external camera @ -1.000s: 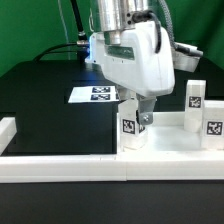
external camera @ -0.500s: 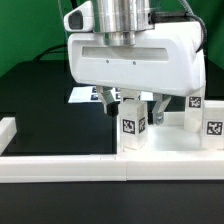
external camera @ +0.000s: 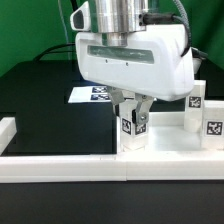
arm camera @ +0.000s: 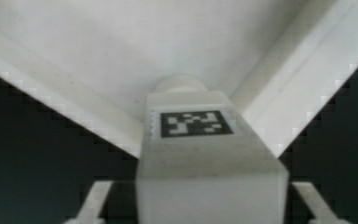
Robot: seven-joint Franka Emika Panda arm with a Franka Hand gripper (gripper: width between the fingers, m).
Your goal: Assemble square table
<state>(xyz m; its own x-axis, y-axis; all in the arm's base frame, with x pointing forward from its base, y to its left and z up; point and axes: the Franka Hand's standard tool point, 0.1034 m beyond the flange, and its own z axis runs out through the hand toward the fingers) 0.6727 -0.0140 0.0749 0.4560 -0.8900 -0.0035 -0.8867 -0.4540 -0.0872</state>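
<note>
So from the exterior view, the end effector (external camera: 133, 107) sits straight above an upright leg (external camera: 131, 128), fingers closed around its top, at the panel (external camera: 170, 147) corner. Wrist view: leg (arm camera: 197, 135) runs lengthwise between the fingertips (arm camera: 96, 203), tag facing the camera.

You see a matt black tabletop (external camera: 45, 105). The square panel (external camera: 175, 143) and the tagged leg (external camera: 132, 127) look like smooth white plastic, faintly satin. The gripper (external camera: 133, 112) housing is glossy white plastic. The marker board (external camera: 92, 94) is flat, matt white.
</note>
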